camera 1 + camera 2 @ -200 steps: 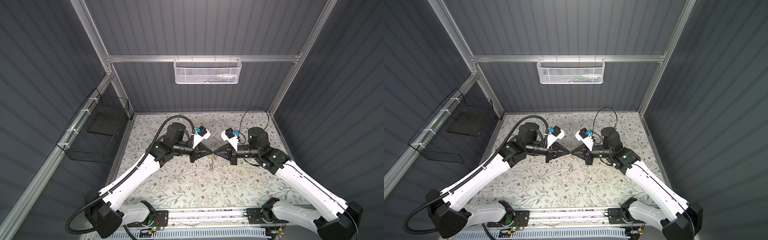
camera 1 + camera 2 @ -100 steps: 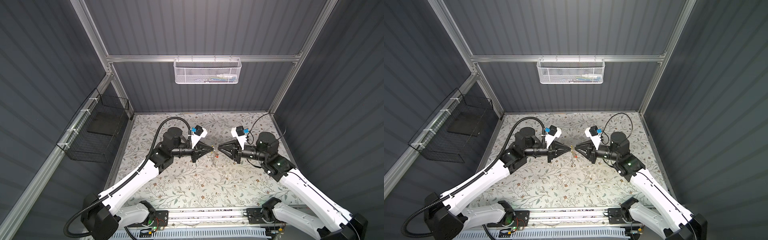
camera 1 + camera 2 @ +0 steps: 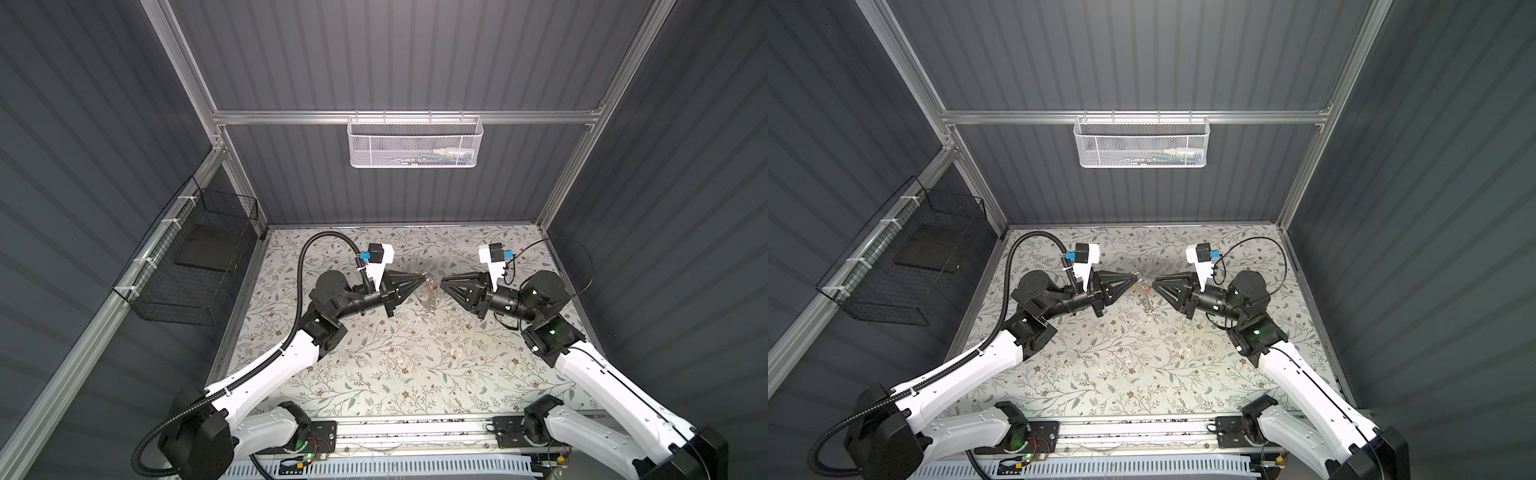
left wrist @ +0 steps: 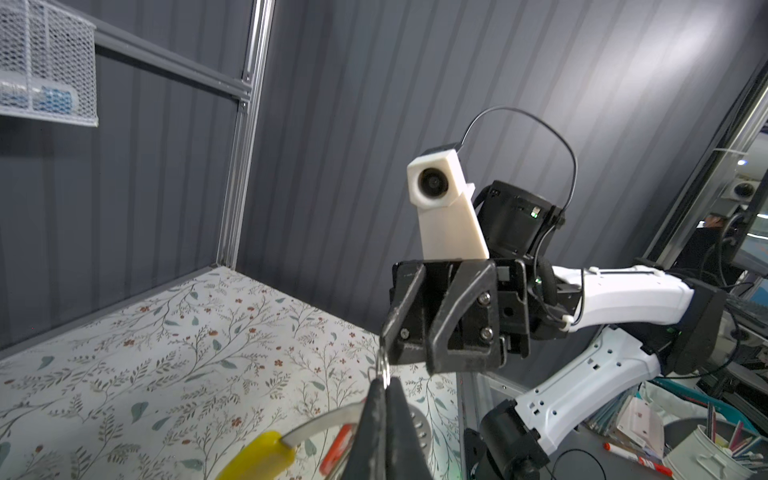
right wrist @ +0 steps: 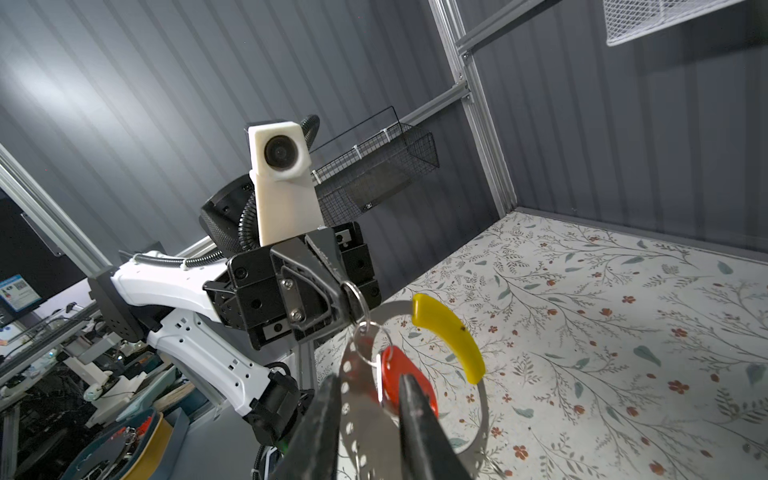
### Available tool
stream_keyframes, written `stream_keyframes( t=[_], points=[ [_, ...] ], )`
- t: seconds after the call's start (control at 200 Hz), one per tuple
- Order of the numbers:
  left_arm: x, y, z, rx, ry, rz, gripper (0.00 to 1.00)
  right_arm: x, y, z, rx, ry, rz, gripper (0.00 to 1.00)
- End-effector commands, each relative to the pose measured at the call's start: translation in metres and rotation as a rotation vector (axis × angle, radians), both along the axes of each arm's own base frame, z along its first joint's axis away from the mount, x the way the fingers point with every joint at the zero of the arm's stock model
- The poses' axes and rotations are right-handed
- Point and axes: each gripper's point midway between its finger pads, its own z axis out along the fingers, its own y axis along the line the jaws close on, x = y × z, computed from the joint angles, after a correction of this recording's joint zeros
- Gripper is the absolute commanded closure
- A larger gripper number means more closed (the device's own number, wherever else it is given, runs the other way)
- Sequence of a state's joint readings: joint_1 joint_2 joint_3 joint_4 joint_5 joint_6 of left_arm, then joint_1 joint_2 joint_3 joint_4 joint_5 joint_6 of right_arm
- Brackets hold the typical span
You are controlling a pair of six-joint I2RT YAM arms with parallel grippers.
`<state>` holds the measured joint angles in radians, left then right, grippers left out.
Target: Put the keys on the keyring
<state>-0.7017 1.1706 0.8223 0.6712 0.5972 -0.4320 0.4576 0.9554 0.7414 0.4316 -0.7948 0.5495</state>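
My left gripper [image 3: 424, 279] [image 3: 1136, 281] [image 4: 384, 380] is shut on the small split ring [image 5: 354, 296] of the keys. Below that ring hang the red tag [image 5: 409, 384] [image 4: 336, 445] and a silvery key [image 5: 358, 401]. The keyring [image 5: 484, 409], a thin grey hoop with a yellow section [image 5: 449, 336] [image 4: 257, 457], hangs with them; how it links to the ring is hidden. The bundle [image 3: 428, 297] [image 3: 1146, 300] dangles above the table. My right gripper [image 3: 442, 280] [image 3: 1153, 284] [image 5: 369, 378] is open, a short gap to the right of the bundle and holding nothing.
A floral mat [image 3: 395, 365] covers the table. A white mesh basket [image 3: 415, 141] hangs on the back rail and a black wire basket [image 3: 195, 257] on the left wall. Grey walls close in three sides.
The two grippers met tip to tip a second ago. Since then my right gripper has opened and drawn back to the right, and the left keeps the hanging bundle.
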Motion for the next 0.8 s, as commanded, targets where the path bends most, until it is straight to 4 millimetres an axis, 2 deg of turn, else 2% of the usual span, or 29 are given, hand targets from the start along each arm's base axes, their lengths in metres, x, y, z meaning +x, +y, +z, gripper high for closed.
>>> stream_keyframes(
  t=[0.0, 0.44, 0.71, 0.795],
  points=[
    [-0.007, 0.003, 0.027, -0.110, -0.047, -0.025, 1.00, -0.002, 0.002, 0.016, 0.068, -0.011, 0.036, 0.73],
    [-0.011, -0.001, 0.023, -0.082, -0.033, -0.062, 1.00, -0.001, 0.011, 0.026, 0.112, 0.010, 0.118, 0.76],
    [-0.010, -0.004, 0.020, -0.072, -0.024, -0.076, 1.00, -0.004, 0.015, 0.026, 0.103, 0.016, 0.165, 0.82],
    [-0.010, -0.004, 0.021, -0.072, -0.024, -0.077, 1.00, -0.004, 0.016, 0.025, 0.102, 0.018, 0.172, 0.89]
  ],
)
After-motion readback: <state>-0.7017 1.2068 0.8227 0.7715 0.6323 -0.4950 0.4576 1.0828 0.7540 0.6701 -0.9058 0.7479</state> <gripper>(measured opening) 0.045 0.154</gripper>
